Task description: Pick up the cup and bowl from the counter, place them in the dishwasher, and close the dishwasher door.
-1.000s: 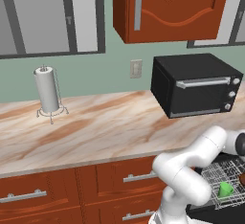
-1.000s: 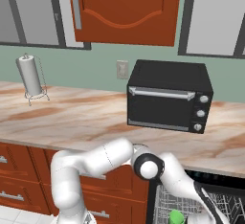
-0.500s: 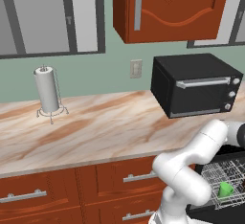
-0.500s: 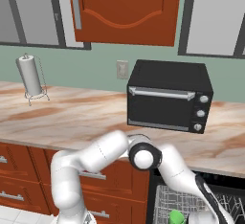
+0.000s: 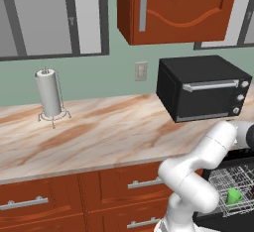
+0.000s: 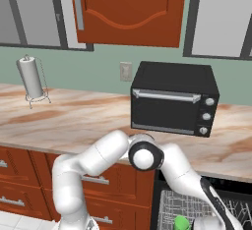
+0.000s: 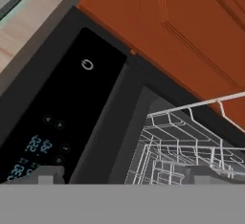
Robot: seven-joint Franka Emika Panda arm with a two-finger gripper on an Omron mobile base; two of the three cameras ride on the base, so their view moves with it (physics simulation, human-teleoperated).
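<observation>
The green cup (image 5: 233,196) sits in the pale wire rack (image 5: 221,179) of the open dishwasher, below the marbled counter (image 5: 99,137). From the other side the cup (image 6: 181,222) shows low in the rack (image 6: 170,208), with my forearm reaching down just right of it. In the hand view my gripper (image 7: 127,176) is open, its fingertips (image 7: 48,174) wide apart with nothing between them. It looks at the dishwasher's black control panel (image 7: 72,108) and the rack (image 7: 186,146). The brown bowl is barely in view in the rack, at the right edge of the left base view.
A black toaster oven (image 5: 201,87) stands on the counter above the dishwasher. A paper towel holder (image 5: 48,94) is far left. Wooden drawers (image 5: 124,186) with silver handles run under the counter, and a wall cabinet (image 6: 130,10) hangs overhead.
My elbow has risen a little and shifted slightly left. The cup stays where it was in the rack.
</observation>
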